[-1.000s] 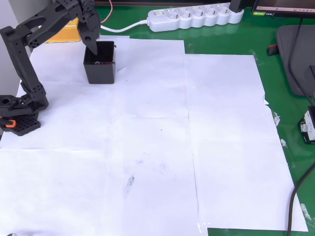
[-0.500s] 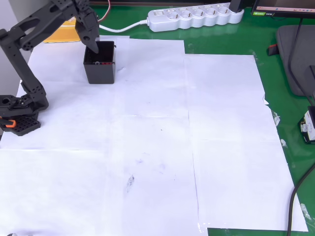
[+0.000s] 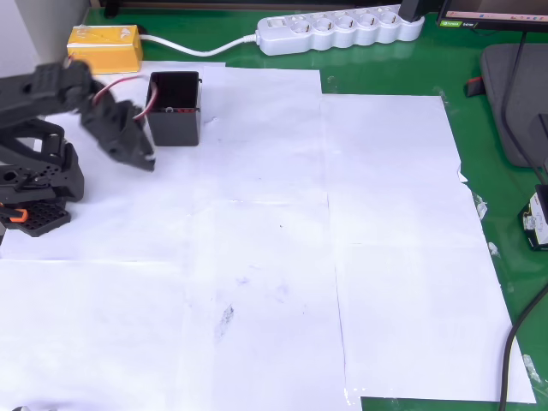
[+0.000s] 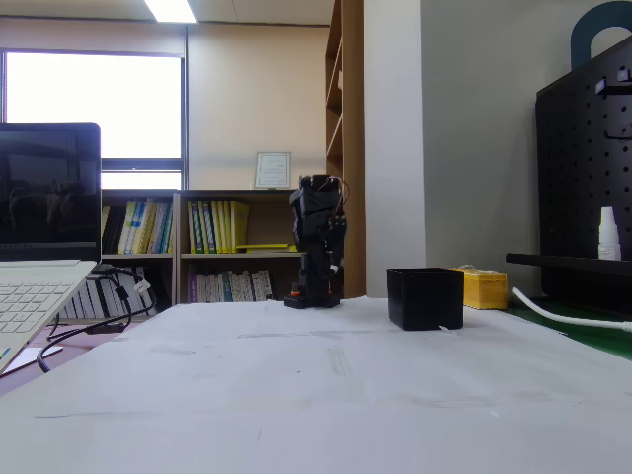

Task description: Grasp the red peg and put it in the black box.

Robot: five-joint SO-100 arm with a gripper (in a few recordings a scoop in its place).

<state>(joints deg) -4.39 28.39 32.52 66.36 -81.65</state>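
Red peg point(image 3: 185, 110) sits inside black box point(image 3: 174, 110) at upper left of the overhead view, a small red spot against the box's lower inner wall. End effector point(image 3: 145, 160) is blurred, low over the white paper point(image 3: 282, 240) just left of and below the box, apart from it; cannot tell whether its fingers are apart or together. Yellow block point(image 3: 105, 48) lies above the box, power strip point(image 3: 341, 29) at top centre.

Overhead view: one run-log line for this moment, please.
gripper: left of black box, over paper, jaw state unclear | red peg: inside box | arm: clear of box
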